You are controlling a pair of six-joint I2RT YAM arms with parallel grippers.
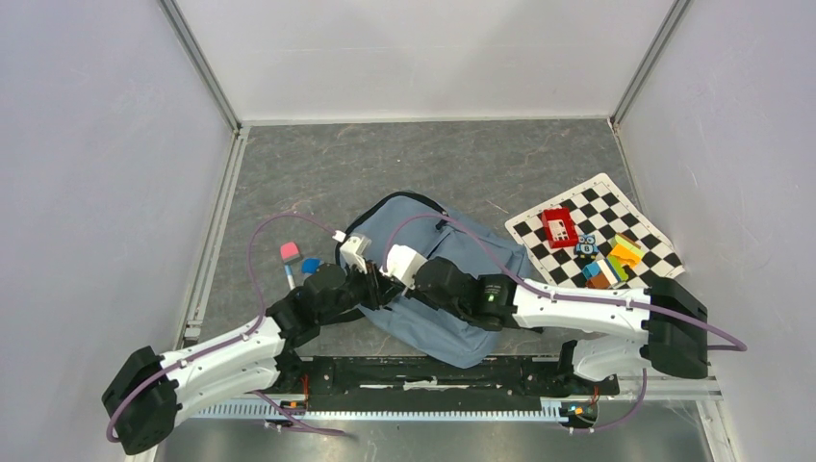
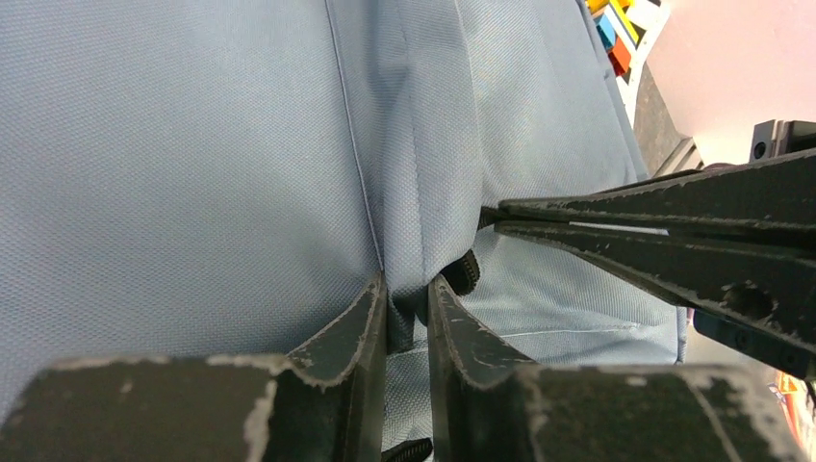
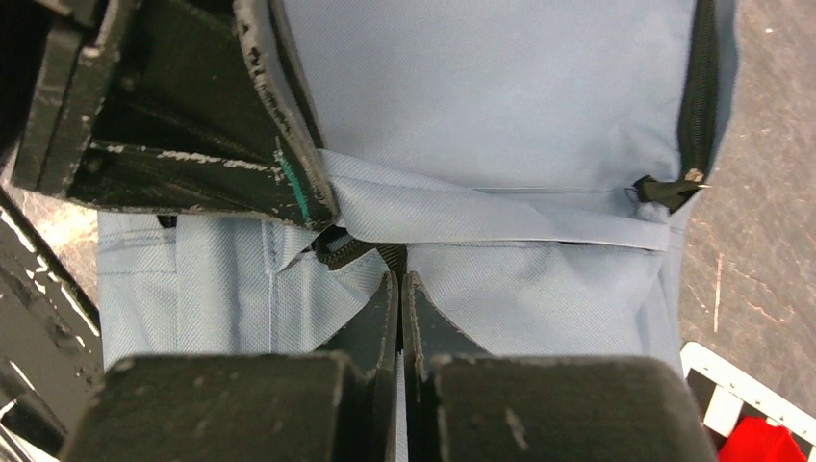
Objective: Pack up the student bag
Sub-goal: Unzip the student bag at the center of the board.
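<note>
Because the student bag (image 1: 471,245) is soft grey-blue cloth that sags and folds wherever it is pressed, I judge it light but floppy. A pinch on bare fabric will only lift a pleat, not move the whole bag. The better holds, to my eye, are the stiffer parts: the seamed flap over the front pocket, the black zipper (image 3: 699,96) running down its edge, and the small pull (image 3: 674,187) at the end of that run. The bag lies flat on the grey table (image 1: 385,164), just in front of the arm bases, with both arms meeting over its near left part. From the left wrist I see the left gripper (image 2: 406,291) drawn nearly closed on a raised fold of the cloth, with the fabric running up between the fingers, so I take it as gripping the bag. From the right wrist, the right gripper (image 3: 400,285) has its fingers pressed together, with the tips at the seam under the flap, where a short black ribbed piece (image 3: 339,252) shows. I cannot tell whether anything is caught between them. The two grippers sit just beside each other on the same fold. The zipper pull is well off to one side of both. A chequered mat (image 1: 601,217) with coloured blocks lies to the right of the bag.
</note>
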